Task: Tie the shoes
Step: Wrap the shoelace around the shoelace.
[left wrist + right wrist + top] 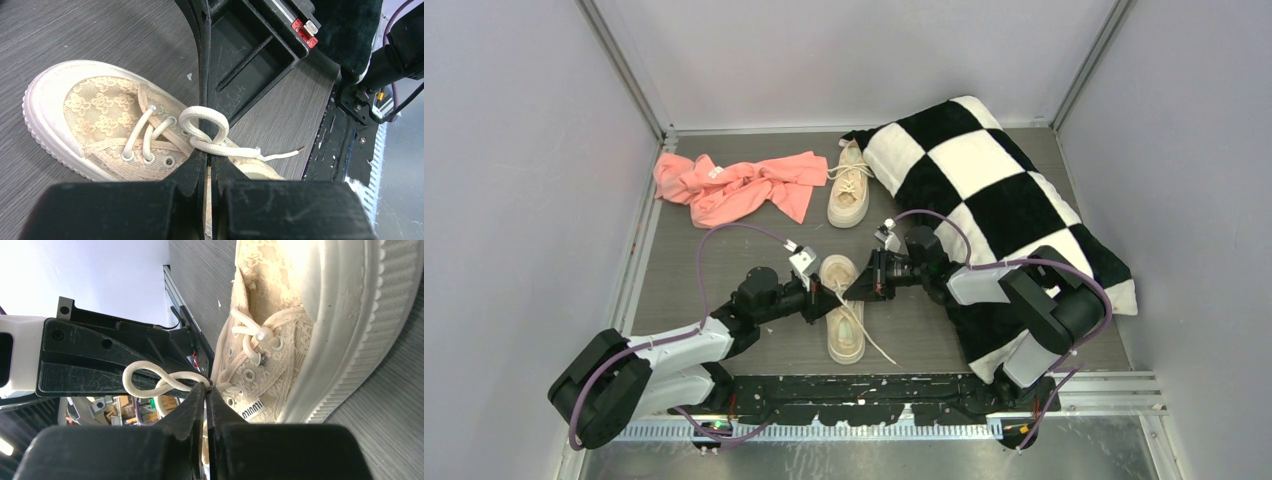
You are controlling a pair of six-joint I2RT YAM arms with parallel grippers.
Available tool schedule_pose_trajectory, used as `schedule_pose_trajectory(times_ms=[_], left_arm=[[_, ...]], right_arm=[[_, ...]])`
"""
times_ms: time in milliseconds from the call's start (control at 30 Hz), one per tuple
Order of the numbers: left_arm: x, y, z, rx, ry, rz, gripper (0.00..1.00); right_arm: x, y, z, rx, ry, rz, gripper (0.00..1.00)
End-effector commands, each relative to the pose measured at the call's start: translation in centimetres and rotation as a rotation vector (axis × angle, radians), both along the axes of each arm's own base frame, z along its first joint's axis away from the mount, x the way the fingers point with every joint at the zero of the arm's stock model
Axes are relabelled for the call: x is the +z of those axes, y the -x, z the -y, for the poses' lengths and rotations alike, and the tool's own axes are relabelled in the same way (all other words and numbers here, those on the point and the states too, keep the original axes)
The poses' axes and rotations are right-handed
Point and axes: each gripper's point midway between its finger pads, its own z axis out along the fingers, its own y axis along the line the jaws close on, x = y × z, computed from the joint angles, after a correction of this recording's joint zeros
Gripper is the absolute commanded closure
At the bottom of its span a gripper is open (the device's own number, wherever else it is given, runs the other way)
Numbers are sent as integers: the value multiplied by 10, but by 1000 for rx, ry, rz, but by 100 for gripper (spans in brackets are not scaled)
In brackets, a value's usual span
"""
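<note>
The shoes (844, 338), where do they lie now? — Lena

Well apart on the worktop (684, 280). The near sneaker (95, 120) lies between the two arms, with its toe pointing away from their bases. The far sneaker (849, 190) stands at the back, between the pink cloth (734, 188) and the checkered pillow (984, 190). — Tomas

And the fingers? — Lena

The left fingers (192, 172) are pressed together on the lace (225, 150), just below a small loop (202, 120). The right fingers (190, 410) are closed to a thin slit on the same loop, from the opposite side. — Tomas

How to do this step well? — Lena

I think the step is the tightening of the knot. Both arms should pull apart sideways, evenly and low, so that the near sneaker does not lift or turn. The hold must be on the loop and not on the free end (280, 154), otherwise the loop may slip out. — Tomas

What stands in the way? — Lena

The two pairs of fingers meet tip to tip, so there is little room, and they hide the knot from the top camera. The right arm (1024, 290) lies over the pillow, which may drag on it. The free end trails on the worktop toward the bases. The cloth and the far sneaker seem far enough away. — Tomas
</note>
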Motion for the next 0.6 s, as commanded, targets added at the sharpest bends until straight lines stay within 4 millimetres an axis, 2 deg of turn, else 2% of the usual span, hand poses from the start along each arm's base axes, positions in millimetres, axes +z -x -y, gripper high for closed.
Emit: schedule_pose_trajectory(times_ms=[0, 100, 533, 567], left_arm=[[21, -6, 3, 0, 47, 69, 100], [21, -6, 3, -1, 47, 67, 100], [22, -6, 2, 10, 48, 62, 100], [23, -6, 1, 10, 48, 62, 100]], right_arm=[[21, 2, -9, 37, -64, 54, 95], [20, 2, -8, 34, -62, 52, 99], [17, 3, -6, 34, -40, 53, 99], [17, 3, -5, 33, -38, 54, 97]])
